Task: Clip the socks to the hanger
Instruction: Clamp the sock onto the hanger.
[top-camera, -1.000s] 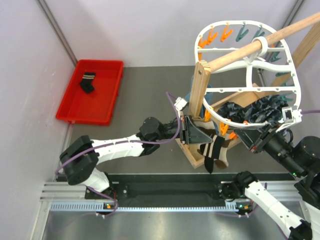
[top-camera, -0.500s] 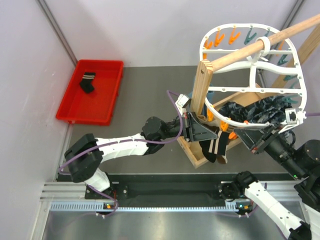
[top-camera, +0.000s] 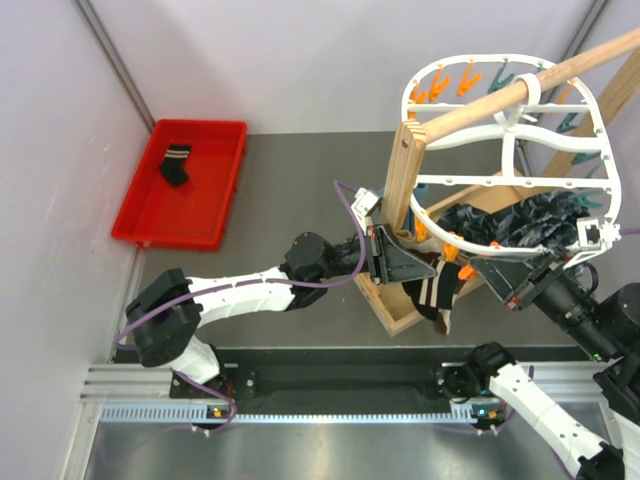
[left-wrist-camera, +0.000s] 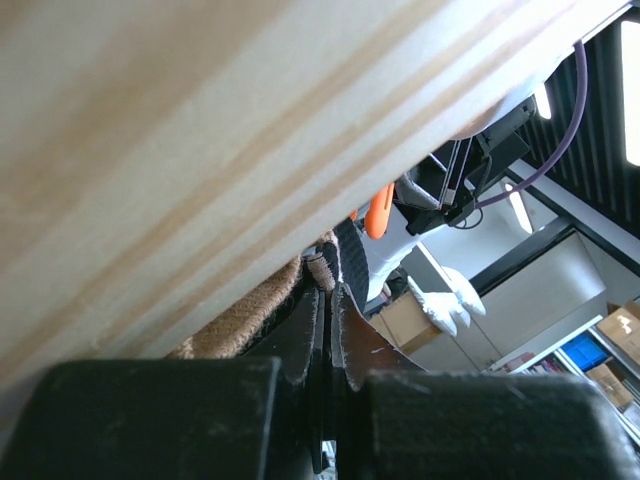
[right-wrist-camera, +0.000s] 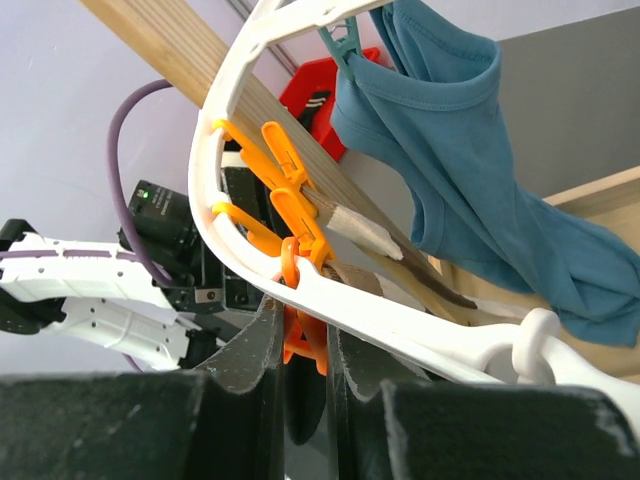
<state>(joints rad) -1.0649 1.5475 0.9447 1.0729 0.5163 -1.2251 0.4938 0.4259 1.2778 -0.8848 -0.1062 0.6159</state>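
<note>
Hanger hangs at 2 o'clock over the desk. Red tray at 10 o'clock contains 1 black sock. Left end effector, nearly closed, pinches 1 banded sock at 4 o'clock, below the hanger rim. Right end effector clamps 1 orange peg.

The fingers of the left hand are matt black plastic, faintly grained, and between them sits the banded sock, a fuzzy knitted cloth. Just above that hand the post is pale planed wood, smooth and streaked with grain. The right hand, the same dull black, pinches an orange peg of glossy plastic. Over it curves the hanger, smooth white plastic with a slight sheen. Beyond hangs a blue garment of soft matt jersey.
</note>
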